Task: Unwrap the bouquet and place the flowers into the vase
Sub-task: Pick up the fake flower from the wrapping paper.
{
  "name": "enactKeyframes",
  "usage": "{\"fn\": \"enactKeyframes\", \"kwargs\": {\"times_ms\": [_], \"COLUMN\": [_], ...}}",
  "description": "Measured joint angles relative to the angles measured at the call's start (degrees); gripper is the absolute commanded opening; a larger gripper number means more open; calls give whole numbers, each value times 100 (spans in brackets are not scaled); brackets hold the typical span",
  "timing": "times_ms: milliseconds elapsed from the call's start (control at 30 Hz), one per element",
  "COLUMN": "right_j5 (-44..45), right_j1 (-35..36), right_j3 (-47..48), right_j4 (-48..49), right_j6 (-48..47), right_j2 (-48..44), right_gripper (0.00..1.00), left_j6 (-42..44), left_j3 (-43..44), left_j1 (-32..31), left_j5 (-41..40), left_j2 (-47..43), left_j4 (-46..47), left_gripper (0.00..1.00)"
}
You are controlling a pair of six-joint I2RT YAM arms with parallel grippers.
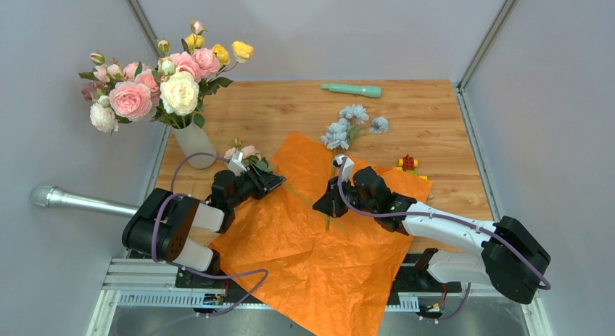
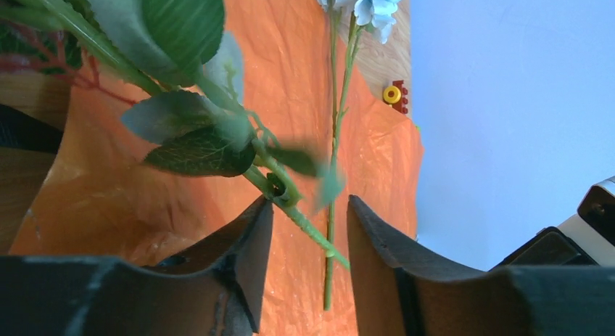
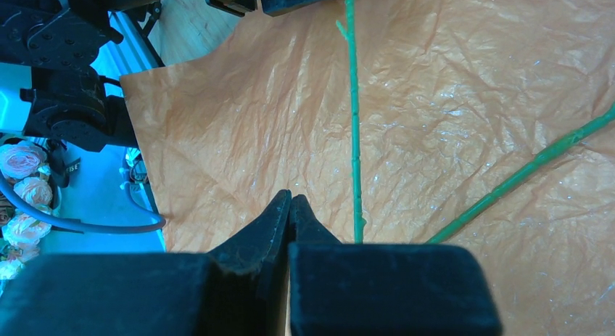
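The paper (image 1: 312, 256) lies unfolded, a crinkled orange sheet whose near corner hangs over the near edge of the tabletop (image 1: 428, 111), so the unwrapping looks done to me. My right fingers (image 3: 268, 234) are pressed together with nothing between them, tips raised above the sheet just beside a bare green stem (image 3: 354, 133). I judge that this hand is holding still while the other one closes. To the left, my left fingers (image 2: 246, 249) stand apart with a leafy stem (image 2: 290, 205) crossing the gap, not clamped on it as far as I can see. They sit high on the stem, I think so the bloom can go in head up. That stem belongs to a peach flower (image 1: 243, 153) at the sheet's far left edge. Farther off, a pale blue spray (image 1: 348, 125) lies on the wood at the sheet's far corner, its thin stem running back over the paper. Far left stands the vase (image 1: 194, 141), off-white and narrow, already crowded with pink, white and yellow blooms (image 1: 156, 85)
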Motion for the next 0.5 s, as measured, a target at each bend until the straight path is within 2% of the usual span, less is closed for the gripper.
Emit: {"fn": "enactKeyframes", "kwargs": {"times_ms": [333, 433, 500], "right_j5": [-13, -9, 13], "right_j1": [4, 4, 4], "right_j3": [0, 0, 0], "right_j4": [-2, -2, -22], "right_j6": [-7, -20, -48], "right_j2": [0, 0, 4], "right_gripper": [0, 0, 4], "left_j6": [20, 22, 37], "left_j3": [2, 2, 2], "left_j1": [0, 0, 0], "left_j5": [-33, -57, -74], "left_j2": [195, 203, 203], "left_j4": [136, 133, 129], "left_gripper": [19, 20, 26]}}
